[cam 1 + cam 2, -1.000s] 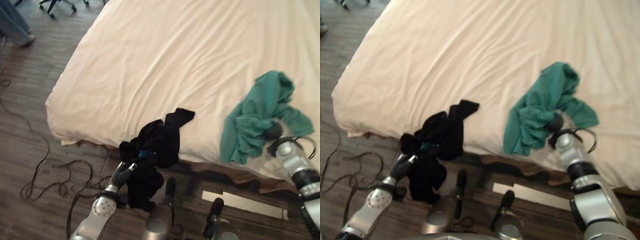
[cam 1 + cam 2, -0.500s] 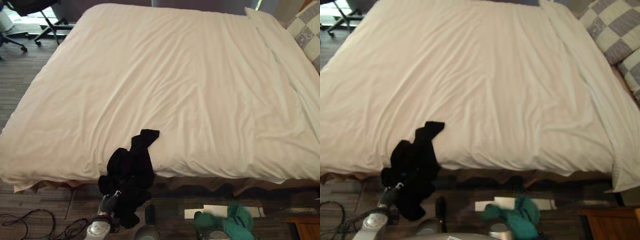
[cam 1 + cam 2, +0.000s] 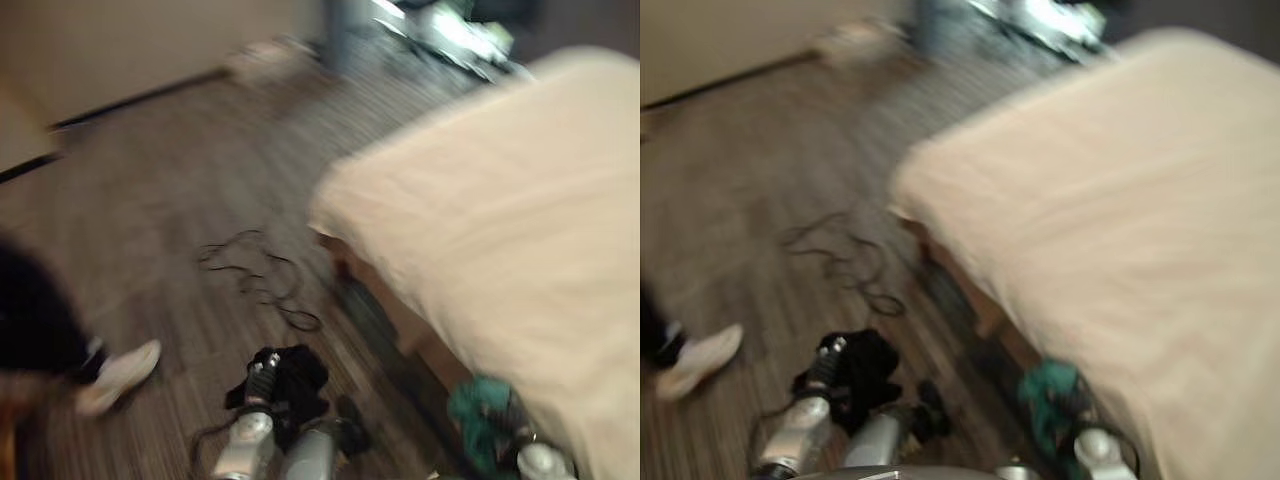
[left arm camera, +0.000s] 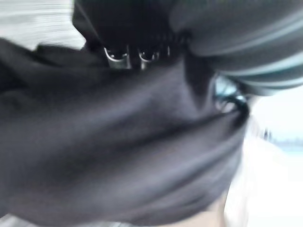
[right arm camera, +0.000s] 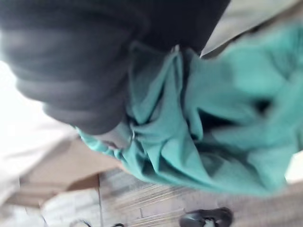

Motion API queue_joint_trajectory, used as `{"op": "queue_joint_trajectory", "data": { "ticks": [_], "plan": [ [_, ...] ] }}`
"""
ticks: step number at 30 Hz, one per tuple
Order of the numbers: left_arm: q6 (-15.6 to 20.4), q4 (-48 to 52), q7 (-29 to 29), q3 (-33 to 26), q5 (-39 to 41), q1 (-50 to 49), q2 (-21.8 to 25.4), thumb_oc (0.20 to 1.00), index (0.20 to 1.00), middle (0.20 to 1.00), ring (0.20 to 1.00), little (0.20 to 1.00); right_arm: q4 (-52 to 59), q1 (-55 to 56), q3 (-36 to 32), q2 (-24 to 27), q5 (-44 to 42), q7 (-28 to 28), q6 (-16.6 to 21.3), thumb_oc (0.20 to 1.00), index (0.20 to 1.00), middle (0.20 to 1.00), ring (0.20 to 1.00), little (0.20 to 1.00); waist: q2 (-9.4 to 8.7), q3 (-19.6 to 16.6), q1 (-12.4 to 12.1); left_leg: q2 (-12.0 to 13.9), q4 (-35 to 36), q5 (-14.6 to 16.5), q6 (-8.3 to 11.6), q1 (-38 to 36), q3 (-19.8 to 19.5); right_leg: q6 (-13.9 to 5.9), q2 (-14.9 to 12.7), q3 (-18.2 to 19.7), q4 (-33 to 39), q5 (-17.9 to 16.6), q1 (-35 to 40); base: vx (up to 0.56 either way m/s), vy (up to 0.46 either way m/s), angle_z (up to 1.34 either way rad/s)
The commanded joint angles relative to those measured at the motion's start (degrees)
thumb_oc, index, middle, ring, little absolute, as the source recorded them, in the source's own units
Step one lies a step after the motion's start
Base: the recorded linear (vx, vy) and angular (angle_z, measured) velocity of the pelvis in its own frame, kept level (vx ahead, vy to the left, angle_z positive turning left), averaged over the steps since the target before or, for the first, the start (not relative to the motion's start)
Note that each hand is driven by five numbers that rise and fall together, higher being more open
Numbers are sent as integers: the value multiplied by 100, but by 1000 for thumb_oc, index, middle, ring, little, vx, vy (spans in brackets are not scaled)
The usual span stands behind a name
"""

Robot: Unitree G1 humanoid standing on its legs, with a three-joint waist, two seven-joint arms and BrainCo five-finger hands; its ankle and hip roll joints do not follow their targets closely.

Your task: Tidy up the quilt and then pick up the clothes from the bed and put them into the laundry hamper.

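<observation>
A black garment [image 3: 295, 378] hangs bunched low over the wooden floor, and my left hand [image 3: 262, 372] is shut on it. In the left wrist view the black garment [image 4: 113, 142] wraps round the fingers. A green garment [image 3: 478, 415] hangs beside the bed's near edge, with my right hand [image 5: 71, 61] shut on it; in the right wrist view the green garment [image 5: 203, 118] drapes from under the dark cover. The cream quilt [image 3: 520, 210] lies flat over the bed on the right, with no clothes on the part in view.
A person's white shoe [image 3: 120, 372] and dark trouser leg stand on the floor at the left. The bed's corner [image 3: 325, 215] juts toward the middle. A pale wall [image 3: 140, 45] runs along the back left, with bright clutter [image 3: 450, 25] past the bed's far end.
The camera has swung far to the left, so the bed now lies at the right. Both garments have come off the bed with my hands. A person's shoe has come into view.
</observation>
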State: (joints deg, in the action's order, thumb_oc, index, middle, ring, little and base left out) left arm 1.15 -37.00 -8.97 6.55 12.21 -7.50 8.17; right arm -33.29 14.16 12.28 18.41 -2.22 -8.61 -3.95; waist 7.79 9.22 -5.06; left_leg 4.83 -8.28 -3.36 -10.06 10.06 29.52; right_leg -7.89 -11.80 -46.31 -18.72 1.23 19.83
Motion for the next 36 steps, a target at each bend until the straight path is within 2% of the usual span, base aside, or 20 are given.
{"op": "queue_joint_trajectory", "data": {
  "ticks": [1, 2, 3, 5, 7, 8, 9, 10, 11, 16, 18, 20, 21, 22, 23, 25, 27, 30, 34, 36],
  "plan": [
    [-142, -436, -412, -293, -250, 464, 834, 200, 200, 200, 200, 200, -281, -1369, -297, -226, 146, -225, 307, 200, 200, 200, 200, 200, -837, 335, 105, 168, 751, 526, 1114, -736, -800, -206, -822, 1428, -607, 230, -1785, 189, 248, 195],
    [-139, -441, -413, -294, -250, 470, 831, 200, 200, 200, 200, 200, -284, -1375, -298, -224, 144, -226, 310, 200, 200, 200, 200, 200, -839, 326, 100, 165, 762, 513, 1114, -725, -793, -198, -828, 1436, -627, 241, -1813, 107, 123, 299],
    [-117, -265, -450, -172, -269, 580, 817, 200, 200, 200, 200, 200, -303, -1321, -384, -232, -4, -315, 315, 200, 200, 200, 200, 200, -744, 429, 276, 31, 995, 354, 1117, -815, -1318, -182, -29, 2459, -537, 593, -2499, 42, 49, 321],
    [-96, -236, -409, -125, -285, 595, 798, 200, 200, 200, 200, 200, -338, -1268, -443, -231, -68, -356, 344, 200, 200, 200, 200, 200, -716, 445, 322, -38, 1049, 344, 1135, -841, -1557, -242, 133, 2701, -179, 721, -2506, 123, -23, 271],
    [-58, -300, -364, -43, -314, 637, 808, 200, 200, 200, 200, 200, -380, -1198, -535, -238, -191, -453, 389, 200, 200, 200, 200, 200, -685, 435, 342, -68, 1128, 380, 1161, -911, -1857, -108, 194, 3085, 520, 652, -2522, 163, -136, 197],
    [-66, -320, -352, -1, -343, 655, 811, 200, 200, 200, 200, 200, -365, -1171, -574, -250, -233, -475, 394, 200, 200, 200, 200, 200, -715, 412, 379, -126, 1138, 407, 1173, -936, -1999, -79, 221, 3302, 978, 551, -2498, 193, -190, 126],
    [-170, -433, -417, -30, -585, 643, 826, 200, 200, 200, 200, 200, -503, -1154, -625, -224, -238, -612, 380, 200, 200, 200, 200, 200, -741, 396, 410, -222, 1117, 490, 1137, -1012, -2230, -280, 223, 3708, 1233, 189, -2568, 145, -115, 193],
    [-72, -405, -396, -2, -527, 644, 786, 200, 200, 200, 200, 200, -495, -1185, -583, -243, -206, -564, 413, 200, 200, 200, 200, 200, -772, 387, 364, -240, 1015, 578, 1138, -1028, -2189, -234, 165, 3647, 1316, 209, -2521, 103, -68, 200],
    [204, -535, -18, 557, -990, 538, 764, 200, 200, 200, 200, 200, -620, -994, 94, -39, 1035, -283, 485, 200, 200, 200, 200, 200, -711, 255, -89, -263, 1328, 469, 1290, -1561, -2222, -49, 539, 2625, 1963, 296, -1546, 6, 15, 150],
    [233, -475, 24, 648, -948, 620, 787, 200, 200, 200, 200, 200, -617, -1153, 134, 66, 1051, -340, 554, 200, 200, 200, 200, 200, -655, 349, -133, -110, 829, 456, 1461, -1367, -2218, 27, 582, 2528, 2116, 350, -1456, 49, -117, 9],
    [262, -373, 32, 689, -891, 695, 823, 200, 200, 200, 200, 200, -558, -1248, 137, 176, 1055, -381, 571, 200, 200, 200, 200, 200, -630, 517, -167, 57, -208, 387, 1643, -976, -2113, 175, 628, 2435, 2182, 428, -1334, 28, -158, 7],
    [250, -337, -34, 742, -859, 780, 825, 200, 200, 200, 200, 200, -469, -1291, 111, 287, 1061, -448, 558, 200, 200, 200, 200, 200, -612, 757, -240, 384, -1498, -306, 1850, -276, -2021, 358, 655, 2290, 2229, 487, -1159, 133, -221, 15],
    [245, -288, -124, 738, -874, 763, 833, 200, 200, 200, 200, 200, -406, -1294, 139, 322, 1036, -440, 519, 200, 200, 200, 200, 200, -669, 831, -275, 467, -1807, -130, 1792, -22, -1888, 386, 698, 2296, 2336, 630, -953, 159, -163, 12],
    [247, -285, -128, 736, -875, 765, 835, 200, 200, 200, 200, 200, -403, -1298, 139, 322, 1033, -438, 519, 200, 200, 200, 200, 200, -677, 838, -274, 459, -1810, -193, 1714, 21, -1825, 396, 668, 2255, 2328, 572, -1000, 382, -77, 13],
    [226, -299, -146, 682, -903, 700, 813, 200, 200, 200, 200, 200, -374, -1295, 194, 316, 1006, -386, 496, 200, 200, 200, 200, 200, -721, 787, -344, 326, -1375, 163, 1550, 241, -1591, 309, 695, 2301, 2372, 730, -861, 199, 34, 4],
    [210, -295, -141, 646, -925, 651, 810, 200, 200, 200, 200, 200, -361, -1295, 225, 316, 1006, -365, 500, 200, 200, 200, 200, 200, -713, 732, -397, 203, -903, 250, 1475, 243, -1488, 249, 701, 2315, 2372, 785, -845, 341, 70, -21],
    [187, -275, -94, 578, -987, 564, 812, 200, 200, 200, 200, 200, -358, -1351, 257, 296, 977, -337, 539, 200, 200, 200, 200, 200, -675, 642, -513, 105, 288, -37, 1595, 243, -1343, 128, 757, 2354, 2372, 1046, -636, 539, 129, -21],
    [169, -351, -69, 468, -933, 539, 788, 200, 200, 200, 200, 200, -350, -1597, 321, 253, 1066, -428, 573, 200, 200, 200, 200, 200, -654, 584, -664, 359, 1274, -265, 1558, 697, -795, 36, 819, 2199, 2372, 1303, -292, 513, 184, -15],
    [143, -482, -120, 284, -776, 498, 854, 200, 200, 200, 200, 200, -343, -1726, 445, 62, 1169, -475, 626, 200, 200, 200, 200, 200, -919, 494, -804, 386, 1215, -449, 1368, 684, -529, -16, 902, 2387, 2055, 1500, -87, 533, 201, -17],
    [124, -547, -162, 247, -681, 516, 938, 200, 200, 200, 200, 200, -372, -1738, 498, -29, 1237, -522, 656, 200, 200, 200, 200, 200, -1196, 504, -944, 221, 982, -415, 1193, 640, -595, -193, 804, 2489, 1182, 1220, -244, 598, 242, -44]
  ]
}}
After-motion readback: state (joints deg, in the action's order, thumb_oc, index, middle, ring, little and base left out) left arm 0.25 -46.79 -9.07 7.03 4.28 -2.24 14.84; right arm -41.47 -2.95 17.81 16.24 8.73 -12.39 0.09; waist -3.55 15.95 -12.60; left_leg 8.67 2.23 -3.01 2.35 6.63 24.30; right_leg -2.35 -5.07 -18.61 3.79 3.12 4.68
